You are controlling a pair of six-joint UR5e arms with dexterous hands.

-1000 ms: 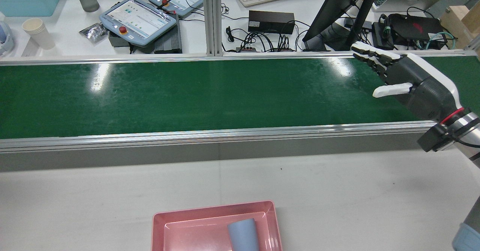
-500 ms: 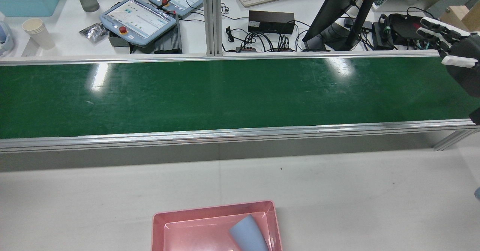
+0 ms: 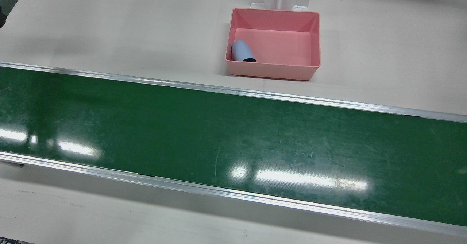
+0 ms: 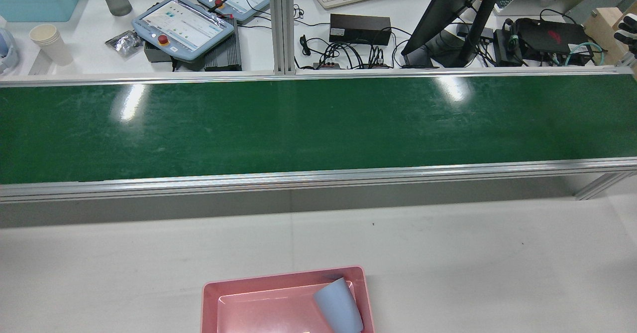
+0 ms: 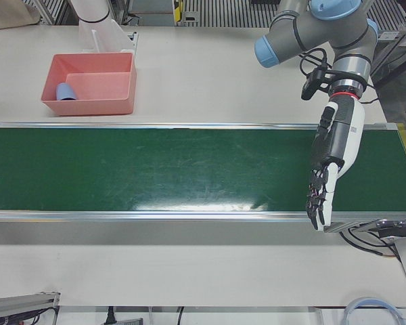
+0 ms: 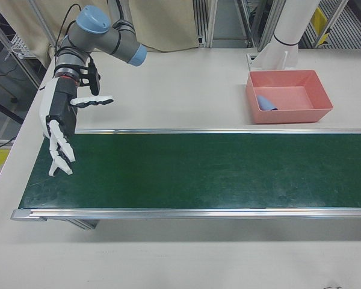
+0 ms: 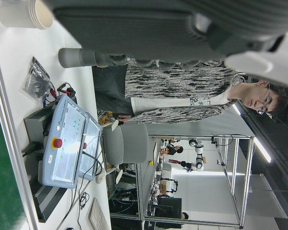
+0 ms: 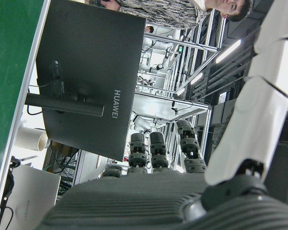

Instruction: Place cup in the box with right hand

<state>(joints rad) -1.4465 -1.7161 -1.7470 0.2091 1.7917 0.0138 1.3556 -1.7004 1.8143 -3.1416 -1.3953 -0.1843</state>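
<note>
In the right-front view, the right hand [image 6: 59, 129] hangs over the near end of the green conveyor belt [image 6: 198, 171], fingers spread and holding nothing. Beyond the belt, the blue cup [image 6: 265, 103] lies on its side inside the pink box [image 6: 316, 112]. The left hand [image 5: 331, 159] is likewise empty, fingers extended.
</note>
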